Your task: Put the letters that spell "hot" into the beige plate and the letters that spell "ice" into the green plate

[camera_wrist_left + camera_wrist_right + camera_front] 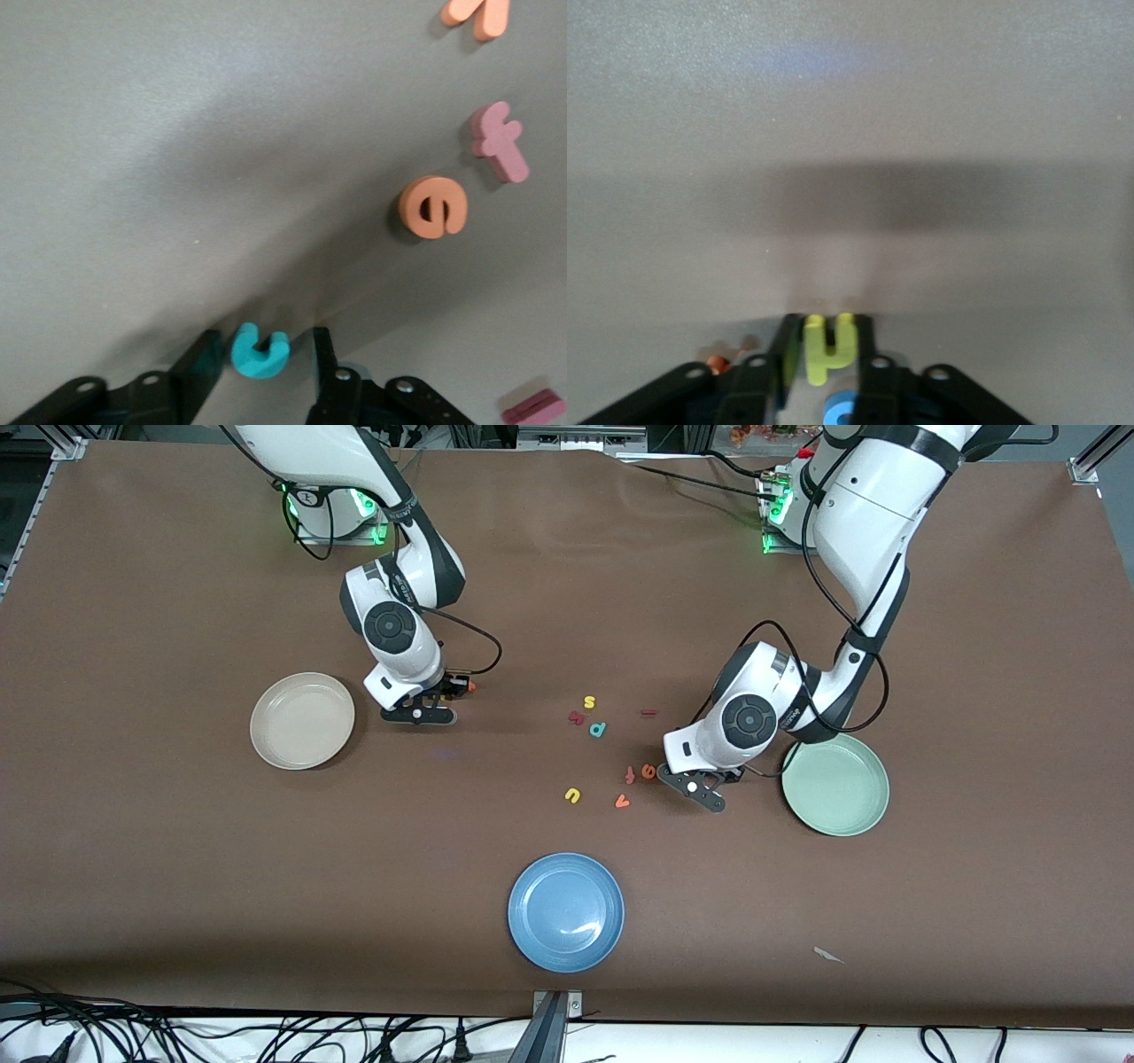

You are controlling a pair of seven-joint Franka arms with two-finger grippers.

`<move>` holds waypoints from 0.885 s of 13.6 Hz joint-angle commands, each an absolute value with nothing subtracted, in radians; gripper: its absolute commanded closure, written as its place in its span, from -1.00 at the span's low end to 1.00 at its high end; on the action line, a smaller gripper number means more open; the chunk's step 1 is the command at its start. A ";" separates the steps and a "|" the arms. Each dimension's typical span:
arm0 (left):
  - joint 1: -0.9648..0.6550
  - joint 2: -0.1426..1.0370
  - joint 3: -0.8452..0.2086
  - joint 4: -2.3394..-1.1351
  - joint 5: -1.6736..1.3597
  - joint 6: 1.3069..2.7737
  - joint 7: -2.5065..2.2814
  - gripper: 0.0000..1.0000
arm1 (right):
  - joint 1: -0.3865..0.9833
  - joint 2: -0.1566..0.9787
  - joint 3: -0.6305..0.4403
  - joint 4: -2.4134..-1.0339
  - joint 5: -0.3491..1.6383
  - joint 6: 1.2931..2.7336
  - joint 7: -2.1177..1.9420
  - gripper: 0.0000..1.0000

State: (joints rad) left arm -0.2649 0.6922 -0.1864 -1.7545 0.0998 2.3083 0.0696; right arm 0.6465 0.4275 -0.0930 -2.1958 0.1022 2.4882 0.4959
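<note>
My left gripper (266,336) is low over the table beside the green plate (834,815). It is open, with the teal "c" (260,352) lying between its fingers and a gap on one side. The orange "e" (432,207) and the dark red "i" (536,407) lie close by. My right gripper (828,320) is down beside the beige plate (302,720). It is partly open and closing on the yellow "h" (828,347), which is between its fingers. The blue "o" (842,412) and the orange "t" (718,361) lie on the table just beneath that hand.
A blue plate (566,911) sits nearest the front camera. Loose letters lie mid-table: a yellow "s" (589,702), a teal "d" (598,730), a yellow "u" (572,795), an orange "v" (622,802) and a pink "f" (500,142).
</note>
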 commanded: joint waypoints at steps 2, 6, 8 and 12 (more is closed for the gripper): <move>-0.268 0.677 -0.183 -1.779 0.120 2.313 0.080 0.85 | 0.644 0.423 -0.092 -2.210 0.112 2.502 0.485 0.76; -0.258 0.618 -0.183 -1.763 0.120 2.237 0.081 0.85 | 0.644 0.385 -0.110 -2.175 0.112 2.401 0.511 0.99; -0.226 0.566 -0.176 -1.761 0.120 2.186 0.092 0.85 | 0.644 0.355 -0.161 -2.105 0.112 2.251 0.500 0.99; -0.085 0.519 -0.176 -1.763 0.120 2.125 0.156 0.83 | 0.643 0.351 -0.315 -1.945 0.109 1.971 0.332 0.99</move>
State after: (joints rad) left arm -0.1581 0.5480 -0.1693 -1.7453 0.1022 2.1477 0.1124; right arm 0.6447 0.3468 -0.2439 -1.9925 0.1018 2.0538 0.4407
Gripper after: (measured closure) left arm 0.718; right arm 0.740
